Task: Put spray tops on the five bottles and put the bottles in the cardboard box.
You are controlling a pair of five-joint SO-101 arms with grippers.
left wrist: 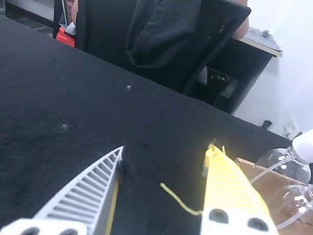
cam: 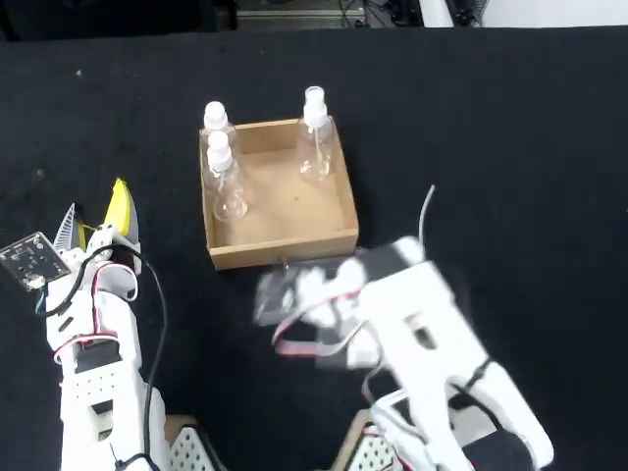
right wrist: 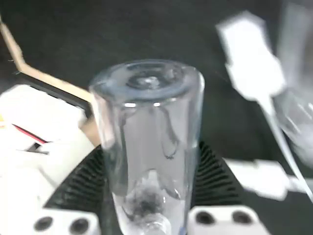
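The cardboard box (cam: pixel 294 240) sits mid-table. In it stand three clear bottles with white spray tops: two by its left wall (cam: pixel 217 126) (cam: pixel 226 182) and one in the far right corner (cam: pixel 315 137). My right gripper (cam: pixel 287 297) hovers just in front of the box, shut on a capless clear bottle (right wrist: pixel 149 142) held between its black fingers (right wrist: pixel 73 183). Two loose white spray tops (right wrist: pixel 252 61) (right wrist: pixel 259 176) lie on the black table beyond it. My left gripper (cam: pixel 96 211) (left wrist: pixel 164 156) stands open and empty left of the box.
Black cloth covers the table (cam: pixel 491 128). A thin white tube (cam: pixel 427 211) pokes out beside the right arm. The box edge (left wrist: pixel 249 169) and a bottle (left wrist: pixel 288 159) show past my left gripper's yellow finger. A dark chair (left wrist: pixel 161 39) stands beyond the table.
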